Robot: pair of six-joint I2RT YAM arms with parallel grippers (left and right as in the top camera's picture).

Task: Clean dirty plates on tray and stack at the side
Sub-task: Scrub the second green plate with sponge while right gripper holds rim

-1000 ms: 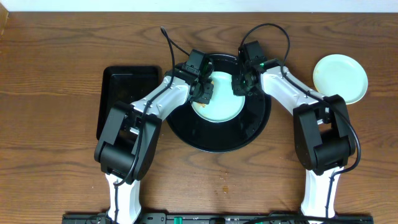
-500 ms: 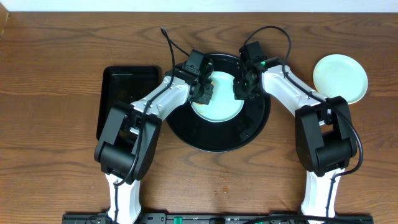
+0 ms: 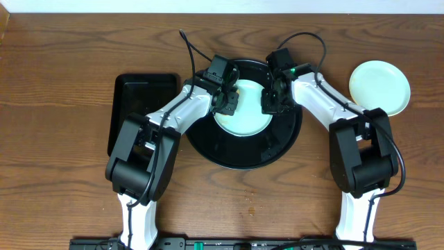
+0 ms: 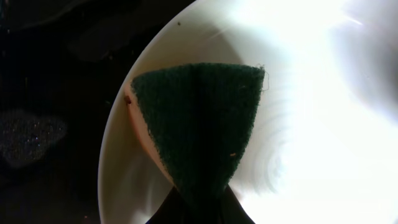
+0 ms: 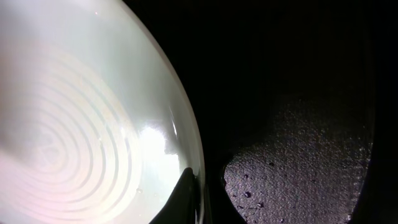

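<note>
A pale blue plate (image 3: 244, 119) lies in the round black tray (image 3: 243, 161). My left gripper (image 3: 229, 101) is shut on a green scouring sponge (image 4: 199, 118) and presses it on the plate's far left part (image 4: 311, 124). The left fingers (image 4: 202, 208) are dark at the bottom edge of the left wrist view. My right gripper (image 3: 269, 103) is shut on the plate's right rim. In the right wrist view one finger (image 5: 198, 190) lies inside the rim of the plate (image 5: 81, 124). A pale yellow plate (image 3: 379, 87) sits on the table at the right. A third plate is not visible.
A smaller rectangular black tray (image 3: 142, 111) lies left of the round tray. The round tray's floor (image 5: 298, 162) is rough and wet with droplets beside the plate. Both arms reach in over the tray from the front.
The right gripper has shifted slightly toward the front at the plate's rim. The left gripper with the sponge has barely moved on the plate.
</note>
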